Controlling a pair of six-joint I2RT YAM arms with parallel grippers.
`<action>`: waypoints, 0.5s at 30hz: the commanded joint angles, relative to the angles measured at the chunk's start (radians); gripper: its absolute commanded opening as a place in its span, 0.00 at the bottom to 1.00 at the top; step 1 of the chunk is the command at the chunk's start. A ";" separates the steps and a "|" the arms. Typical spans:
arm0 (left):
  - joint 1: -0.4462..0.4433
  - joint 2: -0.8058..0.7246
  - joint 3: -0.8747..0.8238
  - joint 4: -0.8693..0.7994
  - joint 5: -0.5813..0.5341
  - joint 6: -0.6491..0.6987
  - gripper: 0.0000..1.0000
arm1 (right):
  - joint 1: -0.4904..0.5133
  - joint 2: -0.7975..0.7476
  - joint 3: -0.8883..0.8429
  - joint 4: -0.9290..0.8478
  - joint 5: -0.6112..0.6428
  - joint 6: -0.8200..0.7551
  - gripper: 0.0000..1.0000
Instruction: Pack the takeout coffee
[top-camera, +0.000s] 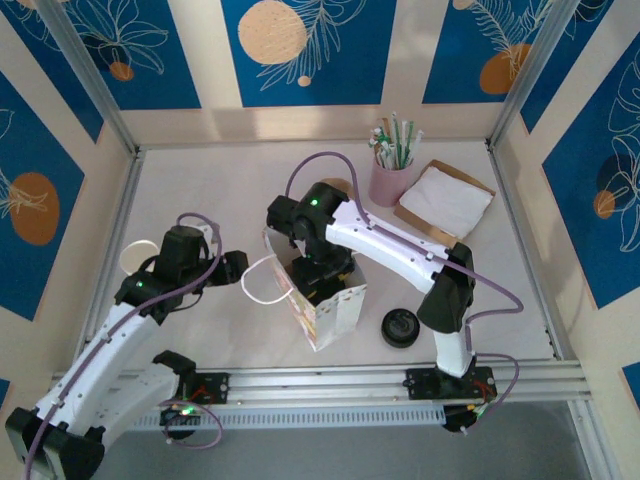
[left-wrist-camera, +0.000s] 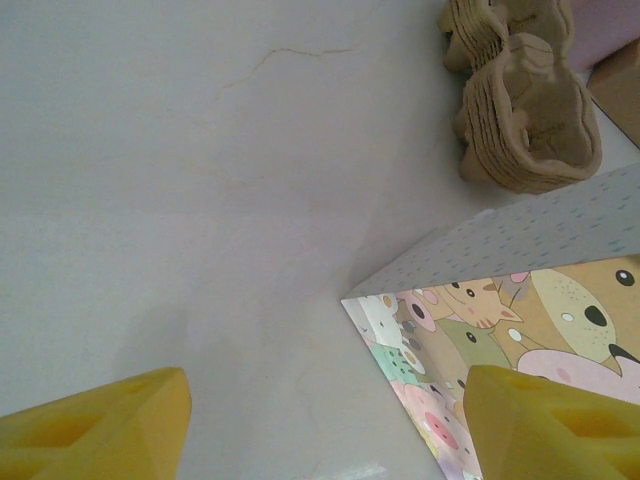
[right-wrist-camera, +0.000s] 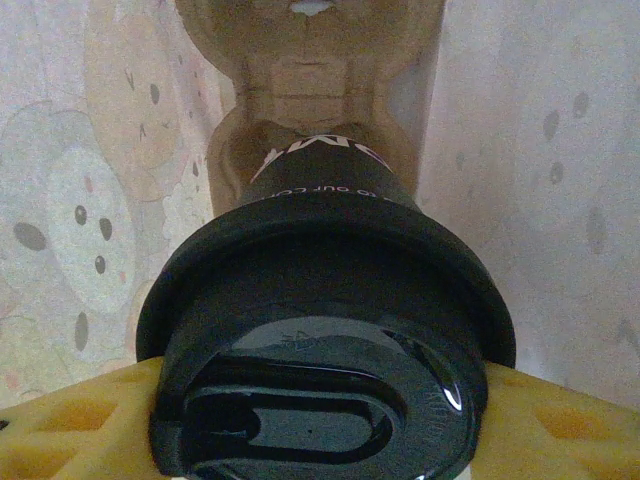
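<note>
Right arm (top-camera: 390, 245) over the open patterned bag (top-camera: 335, 315), left end effector (top-camera: 235, 268) beside its handle (top-camera: 262, 283).

My yellow plastic fingers (right-wrist-camera: 70, 420) look matt, the round black plastic lid (right-wrist-camera: 320, 330) glossy, twelve o'clock's brown pulp tray (right-wrist-camera: 310, 90) rough.

In the top view the right arm (top-camera: 390, 245) covers the mouth of the paper bag (top-camera: 335, 312), and the left arm (top-camera: 110, 350) hides part of the cream cup (top-camera: 135, 258). In the right wrist view the black lid of the takeout coffee (right-wrist-camera: 320, 320) hides most of the cup wall; the print on it is blurred. The bottom edge cuts the lid and the 2 fingers (right-wrist-camera: 70, 425) of the right gripper (right-wrist-camera: 320, 380). In the left wrist view the paper bag leaves at the right edge, the pulp carriers (left-wrist-camera: 525, 120) at the top.
</note>
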 joint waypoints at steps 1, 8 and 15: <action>0.008 -0.020 0.023 0.003 0.019 0.016 0.72 | 0.000 0.012 -0.005 -0.159 0.009 0.008 0.63; 0.008 -0.020 0.023 0.004 0.021 0.018 0.73 | -0.002 0.019 -0.007 -0.157 0.013 0.005 0.63; 0.008 -0.021 0.023 0.004 0.024 0.018 0.73 | -0.005 0.037 -0.001 -0.156 0.014 -0.006 0.63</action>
